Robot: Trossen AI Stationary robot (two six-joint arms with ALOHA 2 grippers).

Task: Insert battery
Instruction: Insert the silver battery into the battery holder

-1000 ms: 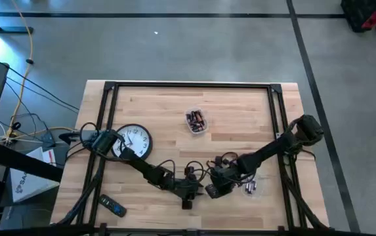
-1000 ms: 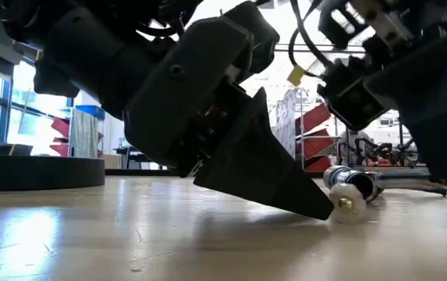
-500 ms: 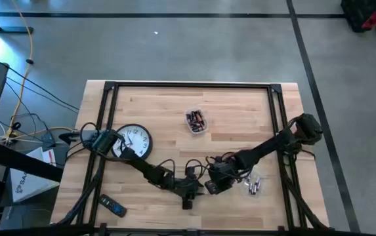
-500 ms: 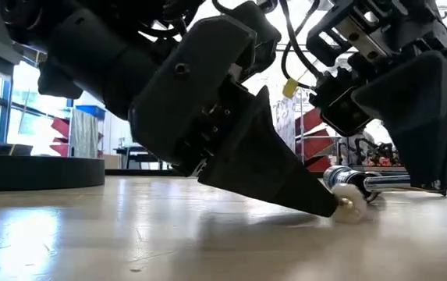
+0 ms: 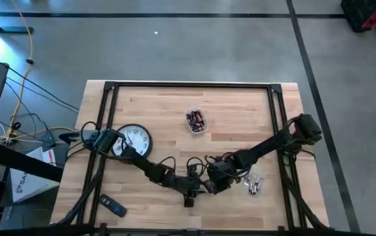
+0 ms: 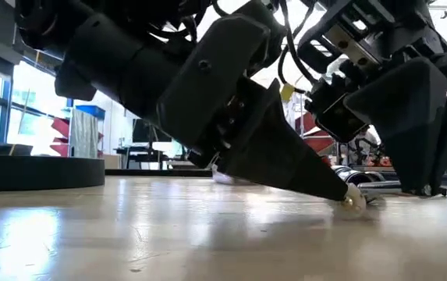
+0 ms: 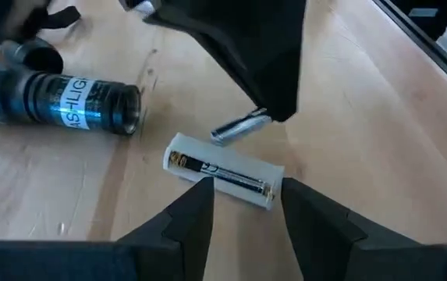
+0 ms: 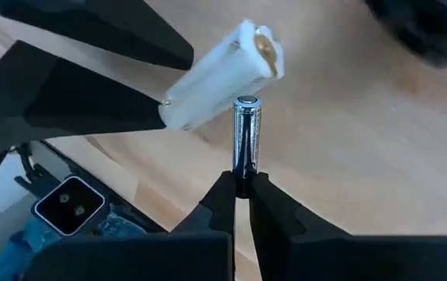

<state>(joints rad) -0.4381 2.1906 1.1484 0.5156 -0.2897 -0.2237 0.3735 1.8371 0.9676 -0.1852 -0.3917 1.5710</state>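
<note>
1. Wooden surface (image 5: 240, 118) in the high view is carrying both grippers, meeting near its front edge.
2. Left gripper (image 7: 244, 204) is bracketing the white battery holder (image 7: 221, 173), its fingers open, not gripping.
3. Right gripper (image 8: 241, 190) is pinching a battery (image 8: 246, 136) beside the holder; insertion is pending.

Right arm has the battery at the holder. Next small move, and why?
Probably tilt the battery level and lower it into the holder. The right gripper pinches one end, its tip beside the holder; the left gripper braces the holder, one slot already filled.
</note>
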